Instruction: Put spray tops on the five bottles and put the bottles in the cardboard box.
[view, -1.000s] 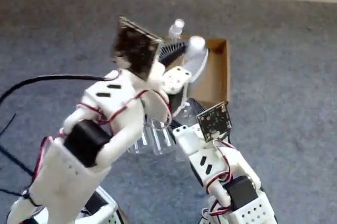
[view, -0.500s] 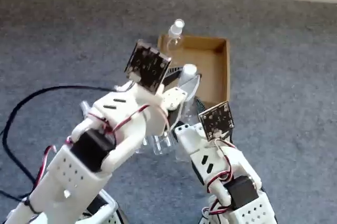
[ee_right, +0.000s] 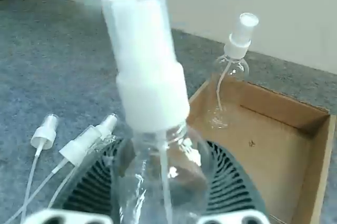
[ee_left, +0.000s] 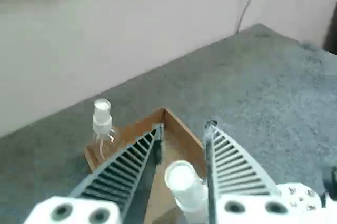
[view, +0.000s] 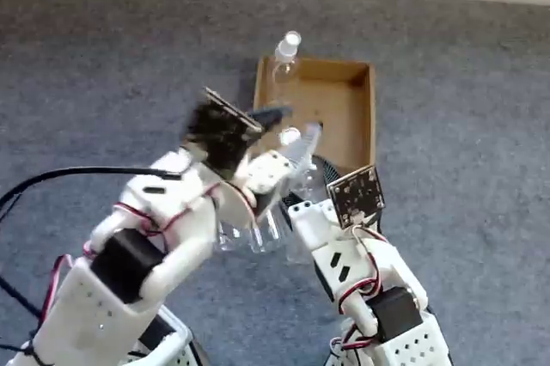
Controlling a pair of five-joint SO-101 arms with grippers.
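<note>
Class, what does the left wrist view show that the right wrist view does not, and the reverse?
Left wrist view alone: the left gripper, its fingers open either side of the held bottle at its white cap. Right wrist view alone: three loose spray tops lying on the carpet. Both: the held bottle, the cardboard box, and a second bottle, spray top on, standing in the box's corner.

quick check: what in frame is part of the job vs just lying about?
Job:
cardboard box
capped bottle at its far corner
held bottle with spray top on
loose spray tops
clear bottles under the arms

Lying about:
black cable on the grey carpet
</note>
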